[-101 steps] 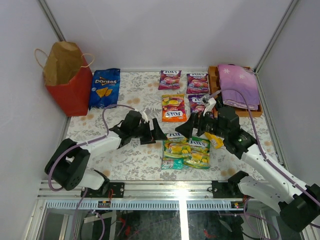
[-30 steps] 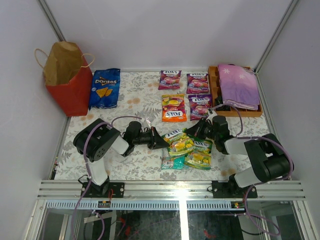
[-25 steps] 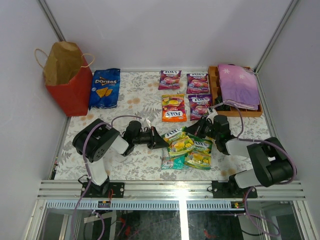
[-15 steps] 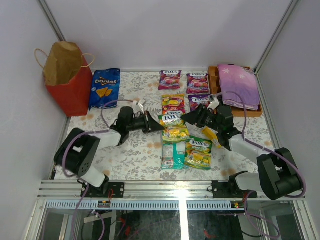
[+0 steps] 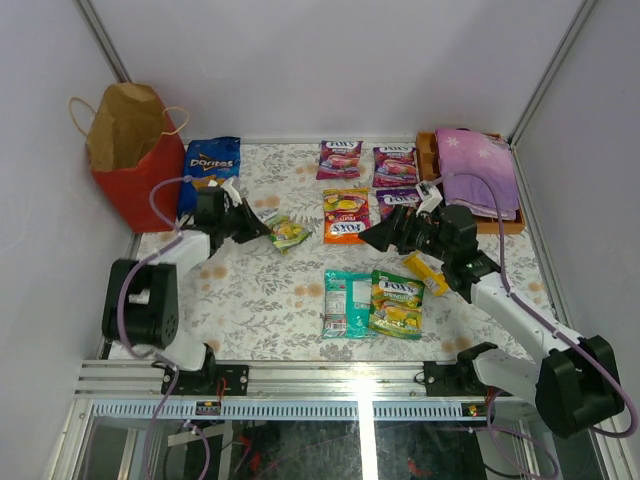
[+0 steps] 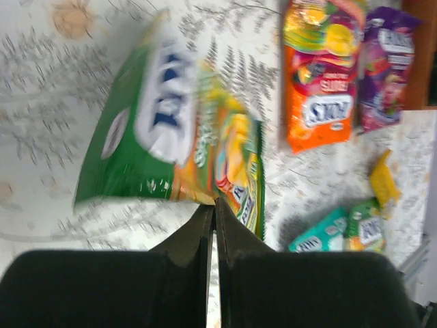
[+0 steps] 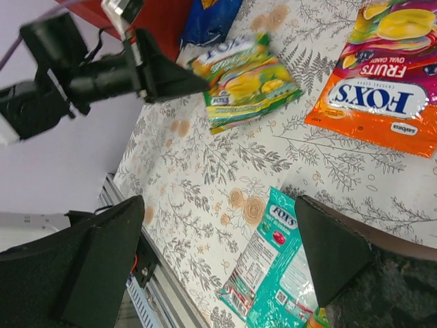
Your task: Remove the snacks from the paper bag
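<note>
The red paper bag (image 5: 130, 160) stands upright at the far left, its mouth open. My left gripper (image 5: 262, 228) is shut on the edge of a green-yellow pouch (image 5: 286, 233) just right of the blue Doritos bag (image 5: 208, 175). In the left wrist view the pouch (image 6: 177, 143) hangs from the closed tips (image 6: 212, 203). My right gripper (image 5: 385, 233) is open and holds nothing, above the middle of the table near the orange pouch (image 5: 347, 215). In its own view the open gripper (image 7: 218, 253) hangs over a teal pouch (image 7: 280, 273).
Two purple pouches (image 5: 340, 158) (image 5: 395, 165) lie at the back. A teal pouch (image 5: 345, 300), a green-yellow pouch (image 5: 397, 303) and a yellow bar (image 5: 427, 273) lie near the front. A wooden tray (image 5: 428, 165) with a purple cloth (image 5: 478, 170) sits at the back right.
My left gripper has carried the green-yellow pouch from the table's middle to the back left, near the Doritos bag. My right gripper has opened and pulled back from the pile.
</note>
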Motion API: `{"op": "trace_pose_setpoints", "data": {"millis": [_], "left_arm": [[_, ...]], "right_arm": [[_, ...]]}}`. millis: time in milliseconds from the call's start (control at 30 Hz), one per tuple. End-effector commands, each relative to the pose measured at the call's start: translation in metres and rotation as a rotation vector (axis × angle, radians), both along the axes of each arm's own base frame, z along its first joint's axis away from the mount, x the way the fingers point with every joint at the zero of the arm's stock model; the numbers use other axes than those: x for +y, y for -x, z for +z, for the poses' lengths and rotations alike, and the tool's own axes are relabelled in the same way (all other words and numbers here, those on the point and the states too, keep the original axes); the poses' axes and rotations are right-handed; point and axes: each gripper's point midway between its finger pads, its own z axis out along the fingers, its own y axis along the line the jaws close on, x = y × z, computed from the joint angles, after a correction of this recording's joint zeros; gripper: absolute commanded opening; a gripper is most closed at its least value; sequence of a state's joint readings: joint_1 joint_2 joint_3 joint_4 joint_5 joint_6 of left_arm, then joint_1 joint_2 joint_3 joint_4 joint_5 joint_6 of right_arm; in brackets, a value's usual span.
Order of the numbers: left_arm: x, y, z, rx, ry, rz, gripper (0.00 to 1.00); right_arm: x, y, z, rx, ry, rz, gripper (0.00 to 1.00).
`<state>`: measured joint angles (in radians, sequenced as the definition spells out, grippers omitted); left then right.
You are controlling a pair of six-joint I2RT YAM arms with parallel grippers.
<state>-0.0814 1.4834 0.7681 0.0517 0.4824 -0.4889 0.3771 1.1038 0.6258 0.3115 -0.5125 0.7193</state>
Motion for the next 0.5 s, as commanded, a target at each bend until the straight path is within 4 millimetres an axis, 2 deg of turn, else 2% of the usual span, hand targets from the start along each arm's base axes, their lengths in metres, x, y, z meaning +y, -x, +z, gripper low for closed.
{"op": "trace_pose_setpoints", "data": {"millis": [0,67,267,333,367,467], "left_arm": [[-0.003,-0.030,-0.013,0.009,-0.067,-0.154,0.00],[-0.003,-0.047,-0.022,0.044,-0.079,-0.176,0.00],[0.022,-0.121,-0.016,0.061,-0.173,-0.072,0.00],[0.032,-0.144,-0.016,0.074,-0.198,-0.043,0.07],[0.037,-0.162,-0.008,0.057,-0.208,-0.031,0.10],[0.050,-0.190,-0.018,0.088,-0.212,-0.017,0.13]], "right_arm": [[-0.007,0.010,-0.003,-0.025,0.059,0.008,0.99],[-0.008,0.013,-0.004,-0.026,0.066,0.010,0.99],[-0.011,0.023,-0.013,-0.015,0.087,0.030,0.99],[-0.012,0.026,-0.018,-0.012,0.099,0.038,0.99],[-0.013,0.027,-0.020,-0.011,0.108,0.041,1.00],[-0.014,0.030,-0.025,-0.009,0.118,0.047,0.99]]}}
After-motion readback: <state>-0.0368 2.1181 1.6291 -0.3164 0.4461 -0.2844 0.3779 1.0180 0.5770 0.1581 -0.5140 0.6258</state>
